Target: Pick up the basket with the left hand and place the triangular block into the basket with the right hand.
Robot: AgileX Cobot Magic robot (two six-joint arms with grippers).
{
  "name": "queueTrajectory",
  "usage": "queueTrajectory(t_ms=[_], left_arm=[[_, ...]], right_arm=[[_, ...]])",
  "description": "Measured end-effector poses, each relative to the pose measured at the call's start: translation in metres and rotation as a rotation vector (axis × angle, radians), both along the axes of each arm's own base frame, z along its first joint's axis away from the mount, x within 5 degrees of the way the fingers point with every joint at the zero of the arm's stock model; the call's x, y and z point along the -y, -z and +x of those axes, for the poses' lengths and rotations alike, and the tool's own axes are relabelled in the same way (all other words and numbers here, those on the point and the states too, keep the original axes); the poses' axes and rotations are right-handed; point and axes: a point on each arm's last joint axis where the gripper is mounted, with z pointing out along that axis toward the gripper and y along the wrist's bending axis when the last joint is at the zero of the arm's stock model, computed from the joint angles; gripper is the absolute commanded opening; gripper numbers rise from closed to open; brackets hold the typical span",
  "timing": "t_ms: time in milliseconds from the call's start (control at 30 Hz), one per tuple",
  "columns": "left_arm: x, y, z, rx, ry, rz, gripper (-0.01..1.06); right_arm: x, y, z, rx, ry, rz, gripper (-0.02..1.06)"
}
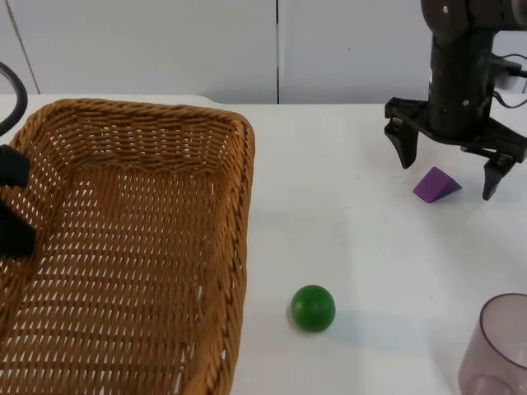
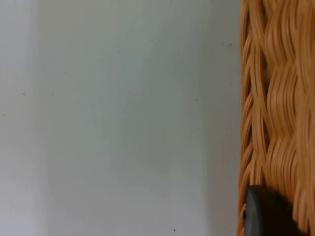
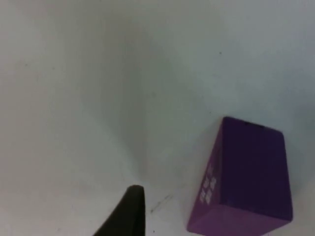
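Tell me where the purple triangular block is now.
In the top view, the purple triangular block lies on the white table between the open right gripper's fingers, far right of the wicker basket.

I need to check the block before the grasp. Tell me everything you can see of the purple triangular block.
The purple triangular block is a solid wedge, matte and smooth, with sloping faces and a flat end. The right wrist view shows small white markings on one face. It lies on the white table, apart from the basket. The right gripper hangs open above it, one finger on either side, neither touching it.
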Motion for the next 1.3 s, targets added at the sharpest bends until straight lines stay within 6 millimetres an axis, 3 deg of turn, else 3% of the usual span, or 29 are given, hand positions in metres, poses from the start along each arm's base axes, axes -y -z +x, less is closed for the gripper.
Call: queueTrajectory(t_ms=[200, 500, 567, 633, 667, 700, 733, 767, 833, 900, 933, 967, 1100, 1133, 1233, 1300], left_arm=[[0.0, 0.0, 0.0, 0.0, 0.001, 0.002, 0.0], [0.0, 0.0, 0.0, 0.0, 0.005, 0.005, 0.0], [0.0, 0.0, 0.0, 0.0, 0.005, 0.005, 0.0], [0.0, 0.0, 0.0, 0.0, 0.005, 0.005, 0.0], [0.0, 0.0, 0.0, 0.0, 0.005, 0.005, 0.0], [0.0, 0.0, 0.0, 0.0, 0.005, 0.005, 0.0], [0.0, 0.0, 0.0, 0.0, 0.005, 0.005, 0.0], [0.0, 0.0, 0.0, 0.0, 0.005, 0.005, 0.0], [0.0, 0.0, 0.0, 0.0, 0.005, 0.005, 0.0], [0.0, 0.0, 0.0, 0.002, 0.004, 0.006, 0.0], [0.0, 0.0, 0.0, 0.002, 0.004, 0.006, 0.0], [0.0, 0.0, 0.0, 0.002, 0.004, 0.006, 0.0], [0.0, 0.0, 0.0, 0.002, 0.004, 0.006, 0.0], [0.0, 0.0, 0.0, 0.002, 0.004, 0.006, 0.0], [0.0, 0.0, 0.0, 0.002, 0.004, 0.006, 0.0], [0.0, 0.0, 0.0, 0.002, 0.004, 0.006, 0.0]], right_arm=[[-0.002, 0.015, -0.001, -0.034, 0.009, 0.019, 0.99], [-0.002, 0.015, 0.0, -0.028, 0.026, 0.018, 0.97], [-0.002, 0.015, 0.0, -0.026, 0.037, 0.02, 0.86], [-0.002, 0.015, 0.0, -0.025, 0.046, 0.021, 0.47], [-0.002, 0.015, 0.0, -0.025, 0.057, 0.021, 0.47], [-0.002, 0.015, 0.0, -0.024, 0.062, 0.022, 0.4], [-0.002, 0.015, 0.0, -0.021, 0.068, 0.018, 0.07], [-0.001, 0.015, 0.0, -0.018, 0.07, 0.012, 0.0], [0.0, 0.012, 0.0, -0.01, 0.068, 0.005, 0.0], [0.0, 0.003, 0.001, 0.009, 0.048, -0.001, 0.0], [0.001, -0.012, 0.001, 0.031, 0.016, 0.002, 0.0], [0.001, -0.012, 0.001, 0.031, 0.016, 0.002, 0.0], [0.012, -0.07, 0.0, 0.111, -0.135, 0.001, 0.0], [0.012, -0.07, 0.0, 0.111, -0.135, 0.001, 0.0], [0.025, -0.113, -0.005, 0.162, -0.279, 0.01, 0.0], [0.029, -0.124, -0.007, 0.175, -0.317, 0.013, 0.0]])
